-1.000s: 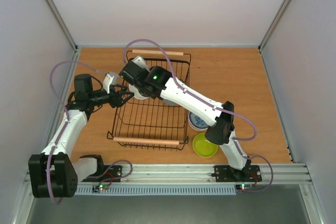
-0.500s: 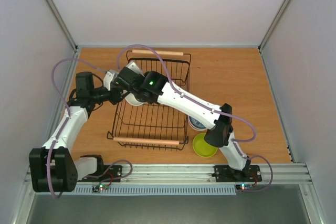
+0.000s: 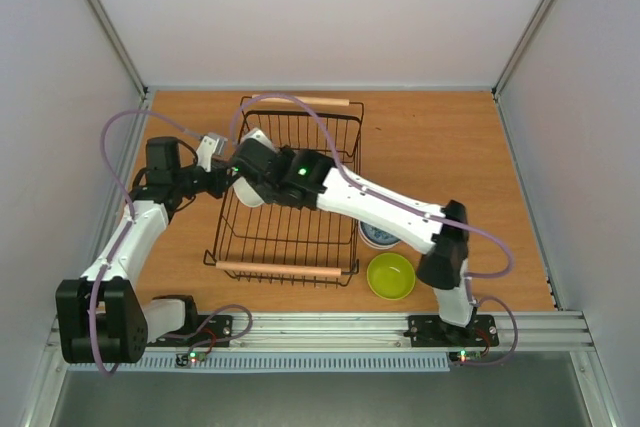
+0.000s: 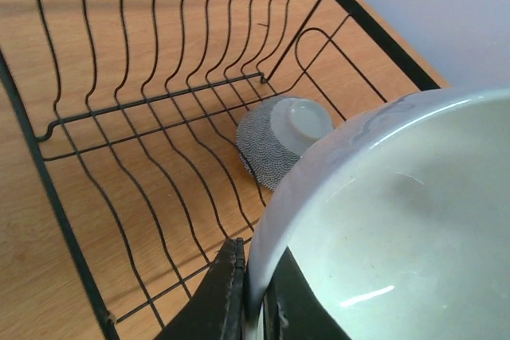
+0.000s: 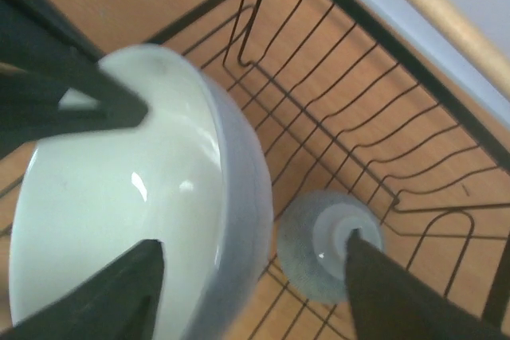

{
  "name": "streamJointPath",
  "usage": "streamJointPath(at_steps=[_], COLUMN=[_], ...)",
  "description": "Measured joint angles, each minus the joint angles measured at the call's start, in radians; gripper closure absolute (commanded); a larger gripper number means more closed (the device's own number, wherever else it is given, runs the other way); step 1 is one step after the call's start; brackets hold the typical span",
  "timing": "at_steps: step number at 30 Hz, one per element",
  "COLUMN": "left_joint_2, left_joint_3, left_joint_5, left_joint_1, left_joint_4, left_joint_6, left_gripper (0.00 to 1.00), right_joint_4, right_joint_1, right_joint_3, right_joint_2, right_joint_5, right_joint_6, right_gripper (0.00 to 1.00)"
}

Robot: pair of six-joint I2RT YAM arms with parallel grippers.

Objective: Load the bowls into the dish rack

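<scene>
**Holding a white bowl over the rack on a rim pinch: drop risk**

- Left gripper (image 4: 253,300) is clamped on the rim of the white bowl (image 5: 119,189), one finger inside the wall and one outside. That pinch is the only grip I can see.
- Right gripper (image 5: 251,243) has its fingers spread wide on either side of the same bowl, not gripping. Whether either finger touches the bowl, I can't tell.
- The bowl hangs tilted above the left half of the dish rack (image 3: 280,269), not seated on the wires.
- A grey bowl (image 4: 279,137) lies upside down on the rack floor, just beside and below the held one.
- The lime green bowl (image 3: 391,275) and a patterned bowl (image 3: 375,237) sit on the table right of the rack, not loaded. The patterned one is partly hidden by the right arm.

Risks, as I judge them:
- A single-edge pinch on a glazed rim could let the bowl pivot or slip, and it would fall onto the grey bowl and chip it.
- If this is a handover and the left lets go before the right closes, the result is the same.
- Both wrists are crowded in one spot, so a small path error could make the right fingers knock the bowl loose or hit the left fingers.
- Lowering without clearing the grey bowl means ceramic hitting ceramic.
</scene>
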Motion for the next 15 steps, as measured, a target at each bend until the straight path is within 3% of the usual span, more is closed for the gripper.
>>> streamJointPath(at_steps=[2,6,10,15], left_joint_2=[0.000,0.000,0.000,-0.002], left_joint_3=[0.000,0.000,0.000,-0.004], left_joint_5=[0.020,0.075,0.119,0.166], left_joint_1=[0.002,0.005,0.011,0.013], left_joint_4=[0.001,0.000,0.000,0.003], left_joint_6=[0.010,0.026,0.037,0.050], left_gripper=[0.99,1.00,0.99,1.00], right_joint_4=[0.067,0.174,0.254,0.370], right_joint_1=[-0.007,-0.045,-0.111,-0.120], right_joint_3=[-0.168,-0.346,-0.483,-0.574], right_joint_2=[-0.128,-0.278,-0.409,-0.437], right_joint_5=[-0.096,-0.267,-0.489,-0.682], right_joint_6=[-0.002,0.015,0.063,0.130], right_gripper=[0.13,0.03,0.01,0.01])
